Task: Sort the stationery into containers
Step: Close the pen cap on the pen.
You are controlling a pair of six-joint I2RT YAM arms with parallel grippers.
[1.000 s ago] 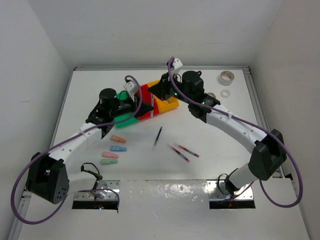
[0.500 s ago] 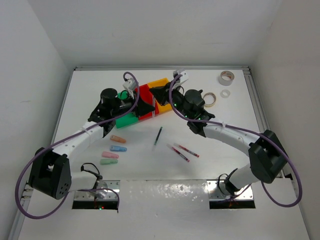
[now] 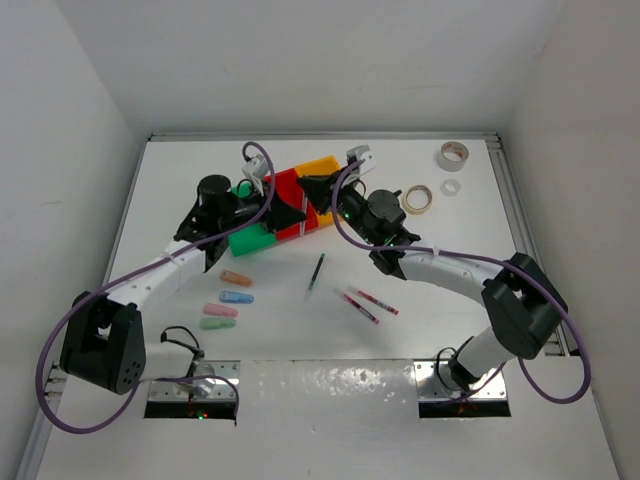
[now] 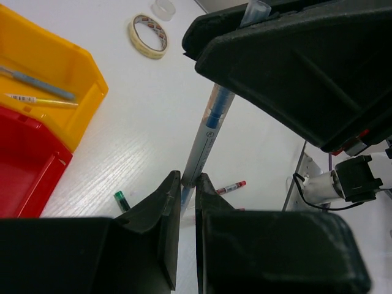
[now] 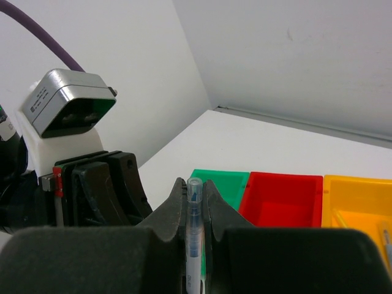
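Just above the row of bins, near the middle of the white table, my left gripper and my right gripper meet. Each is pressed tight on the same blue pen. My left pinches its lower end and my right its clear-capped end, so the pen hangs between us, off the surface.

White walls close the table in at the back and on both sides. A grey rail runs along the right edge.

The green bin, red bin and yellow bin sit joined in a slanted line. Two thin pens lie in the yellow one.

The tape rolls sit toward the back right corner, well apart from the bins.

Nearer my bases, a black pen and two red pens lie loose on my right side. Four pastel pieces are stacked in a short column on my left.

Bare surface stretches from the bins to the back wall and along the left side. Another bare band runs between the loose stationery and the near edge. My arms curve in from both sides and cross over the bins, so the tightest spot is where the two grippers meet.
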